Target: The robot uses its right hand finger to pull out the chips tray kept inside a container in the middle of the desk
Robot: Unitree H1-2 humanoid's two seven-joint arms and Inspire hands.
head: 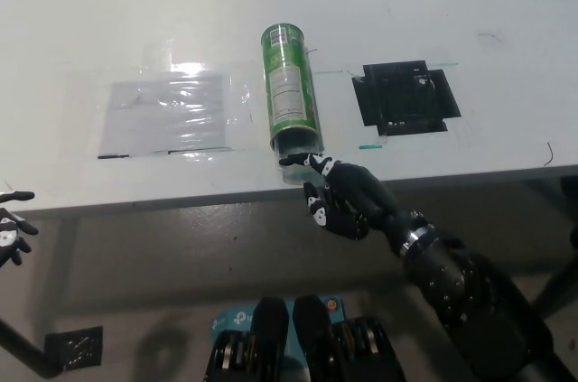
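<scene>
Seen from the head view, the green chips container (291, 88) lies on its side mid-surface (379, 3), its open mouth facing the near edge, with the clear tray (298, 168) just showing there. The black right hand (339, 197) holds nothing, one finger extended to the tray's lip, the rest curled. If that finger slips off the lip, the can may roll or skid sideways. The black left hand (11, 227) rests low at far left, fingers spread.

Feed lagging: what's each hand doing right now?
Left hand: open, holding nothing, at the far left edge.
Right hand: holding nothing, a finger extended at the can mouth.
</scene>
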